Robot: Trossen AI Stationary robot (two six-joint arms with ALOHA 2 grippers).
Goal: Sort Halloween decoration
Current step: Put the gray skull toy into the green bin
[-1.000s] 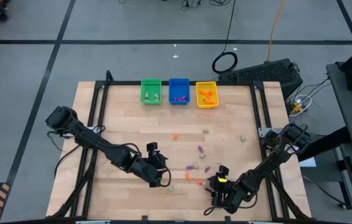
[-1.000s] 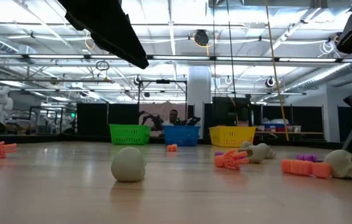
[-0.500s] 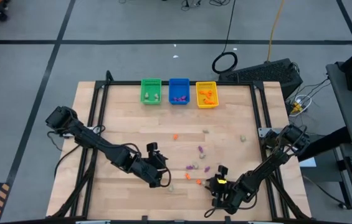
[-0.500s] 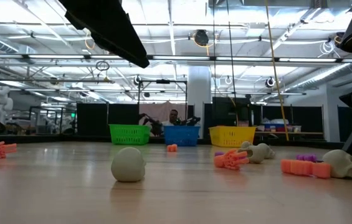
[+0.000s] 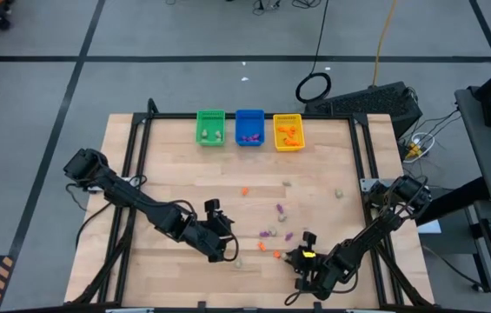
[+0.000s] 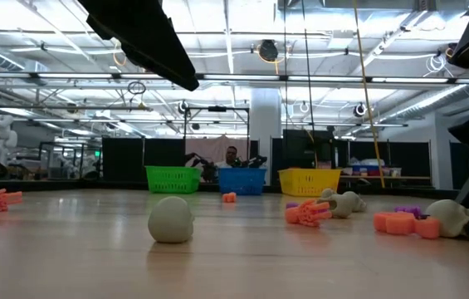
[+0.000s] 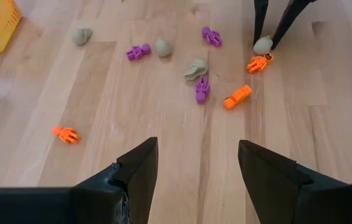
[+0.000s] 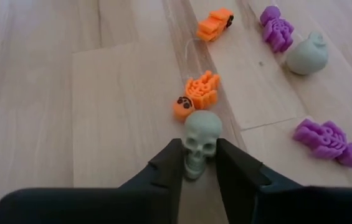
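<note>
A pale skull (image 8: pixel 201 140) sits clamped between the right hand's (image 5: pixel 297 256) fingers (image 8: pixel 163 168) at the near edge of the light wooden counter (image 5: pixel 175 174), just beside an orange skeleton (image 8: pixel 197 93). Other Halloween decoration (image 7: pixel 195 70) lies scattered further out. The left hand (image 7: pixel 197 171) hovers near the skull with fingers apart, holding nothing. Far from the skull, green (image 5: pixel 211 127), blue (image 5: pixel 249 127) and yellow bins (image 5: pixel 288 132) line the counter's back edge. Only the low view shows the hall beyond, with ceiling lights and a person (image 6: pixel 231 155) behind the bins. No writing is readable.
</note>
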